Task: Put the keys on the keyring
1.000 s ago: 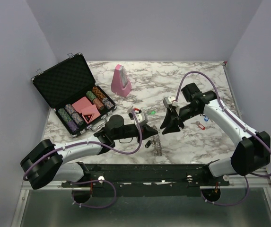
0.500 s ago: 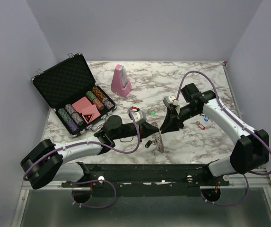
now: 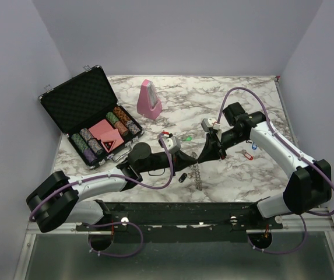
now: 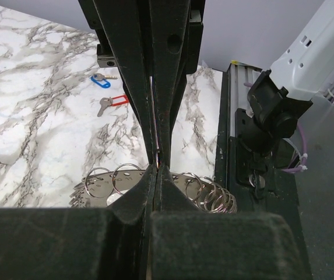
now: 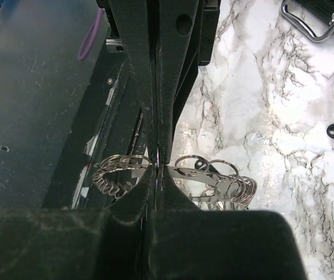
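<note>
The keyring [image 3: 197, 172], a silvery band strung with small rings, is pinched from both sides well above the table. My left gripper [image 3: 185, 158] is shut on the keyring [image 4: 193, 188], and my right gripper [image 3: 204, 156] is shut on the keyring [image 5: 216, 175] from the opposite side, fingertips almost meeting. In the wrist views each gripper [image 4: 157, 169] [image 5: 157, 165] faces the other's fingers. A black key [image 3: 182, 177] lies below the left gripper. A red key [image 3: 247, 154] [image 4: 113, 102] and a blue key [image 3: 254, 147] [image 4: 101, 80] lie to the right, and a green key [image 3: 186, 139] lies behind.
An open poker-chip case [image 3: 91, 116] sits at the back left. A pink metronome [image 3: 149, 100] stands behind the grippers. The table's front rail [image 3: 178, 213] runs in front of the keyring.
My right gripper has shut on the keyring. The left gripper has stayed shut on the ring and shifted slightly.
</note>
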`<action>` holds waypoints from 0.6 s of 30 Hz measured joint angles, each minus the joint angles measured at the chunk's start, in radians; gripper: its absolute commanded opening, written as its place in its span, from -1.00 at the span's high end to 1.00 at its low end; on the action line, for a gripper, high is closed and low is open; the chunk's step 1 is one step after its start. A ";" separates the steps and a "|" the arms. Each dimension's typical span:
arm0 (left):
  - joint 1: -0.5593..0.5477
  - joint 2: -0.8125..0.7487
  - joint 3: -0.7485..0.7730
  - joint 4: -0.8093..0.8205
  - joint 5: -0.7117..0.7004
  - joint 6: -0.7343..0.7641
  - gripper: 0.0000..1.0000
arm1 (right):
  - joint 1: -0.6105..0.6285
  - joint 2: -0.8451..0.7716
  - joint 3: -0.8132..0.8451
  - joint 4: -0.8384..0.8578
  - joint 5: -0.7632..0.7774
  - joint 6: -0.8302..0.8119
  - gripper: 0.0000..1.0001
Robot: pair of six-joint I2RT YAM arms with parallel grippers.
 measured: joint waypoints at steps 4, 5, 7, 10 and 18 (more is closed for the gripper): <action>0.000 0.000 -0.002 0.000 -0.008 -0.003 0.44 | 0.000 0.000 0.000 0.004 0.000 0.001 0.99; 0.000 0.000 -0.002 0.001 -0.012 -0.007 0.31 | 0.000 0.000 0.000 0.005 0.001 0.002 0.99; 0.000 -0.002 -0.004 0.001 -0.021 -0.011 0.21 | 0.000 0.001 0.000 0.007 0.001 0.005 0.99; 0.000 -0.009 -0.006 0.001 -0.035 -0.016 0.17 | 0.000 0.002 0.000 0.007 0.001 0.008 0.99; 0.000 -0.011 -0.006 0.001 -0.039 -0.022 0.18 | 0.000 0.002 0.000 0.007 0.001 0.008 0.99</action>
